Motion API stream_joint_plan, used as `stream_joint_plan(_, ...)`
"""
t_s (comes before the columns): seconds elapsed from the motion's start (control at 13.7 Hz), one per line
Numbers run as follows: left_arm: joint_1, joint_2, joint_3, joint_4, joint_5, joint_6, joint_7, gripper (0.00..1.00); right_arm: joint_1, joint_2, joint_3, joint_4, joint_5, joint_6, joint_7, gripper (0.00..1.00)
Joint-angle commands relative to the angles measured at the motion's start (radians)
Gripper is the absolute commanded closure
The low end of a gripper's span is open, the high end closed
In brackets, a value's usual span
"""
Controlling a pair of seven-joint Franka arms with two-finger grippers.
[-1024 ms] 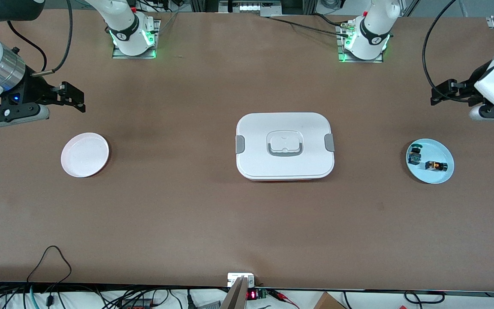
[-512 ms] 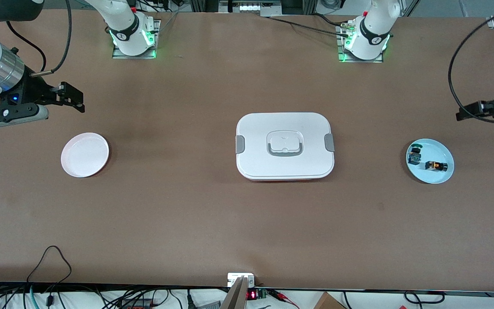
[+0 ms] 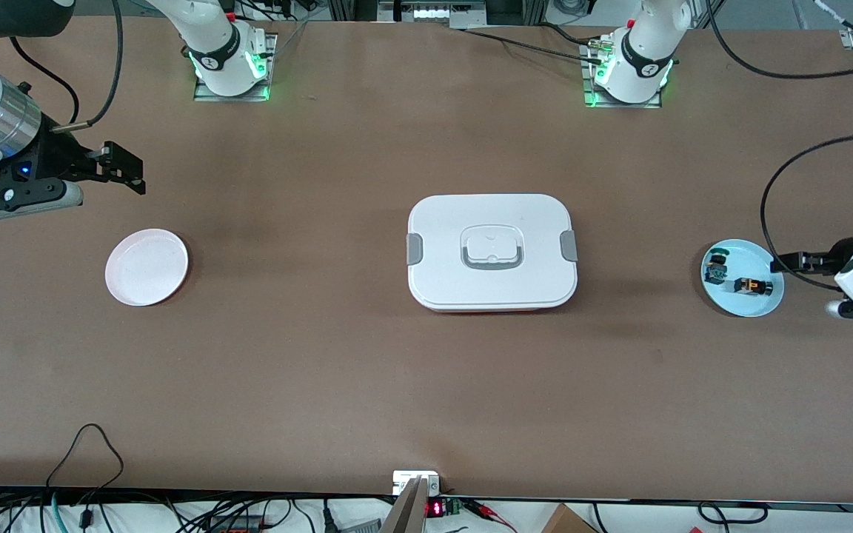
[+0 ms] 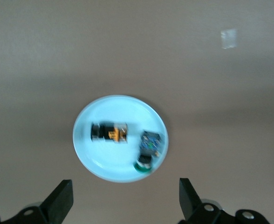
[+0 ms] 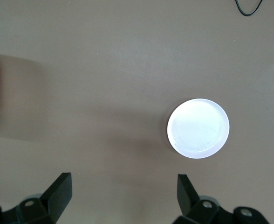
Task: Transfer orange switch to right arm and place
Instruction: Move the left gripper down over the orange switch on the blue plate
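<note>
The orange switch lies untouched on the blue plate, my left gripper spread empty beside it, my right gripper waiting open above the white plate, so everything remains.

Pale blue plate at frame centre on a brown counter, orange switch lying on it beside a blue-green switch piece, left gripper jaws spread wide along the bottom edge
</note>
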Motion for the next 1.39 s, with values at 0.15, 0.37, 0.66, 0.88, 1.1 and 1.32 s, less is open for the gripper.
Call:
stream_joint_plan(0.15, 0.027, -0.015, -0.007, -0.188, 0.013, 0.274, 0.046, 0.0, -0.004, -0.004, 0.001, 0.002, 0.002, -0.008, 0.015, 0.0)
stream_joint_plan(0.37, 0.049, -0.009, -0.007, -0.268, 0.013, 0.414, 0.052, 0.0, -0.004, -0.004, 0.002, 0.002, 0.002, -0.008, 0.015, 0.0)
stream_joint_plan(0.66, 0.07, 0.019, -0.007, -0.366, 0.013, 0.585, 0.055, 0.0, -0.004, -0.004, 0.001, 0.002, 0.002, -0.008, 0.013, 0.0)
stream_joint_plan(0.88, 0.093, 0.055, -0.007, -0.366, 0.013, 0.594, 0.069, 0.0, -0.004, -0.002, 0.001, 0.005, 0.002, -0.008, 0.013, 0.0)
stream_joint_plan(1.1, 0.104, 0.068, -0.007, -0.368, 0.013, 0.596, 0.069, 0.0, -0.004, -0.001, 0.001, 0.01, 0.001, -0.003, 0.012, 0.0)
stream_joint_plan(1.32, 0.104, 0.083, -0.007, -0.365, 0.013, 0.597, 0.069, 0.0, -0.002, -0.001, 0.002, 0.013, 0.001, 0.0, 0.013, 0.0)
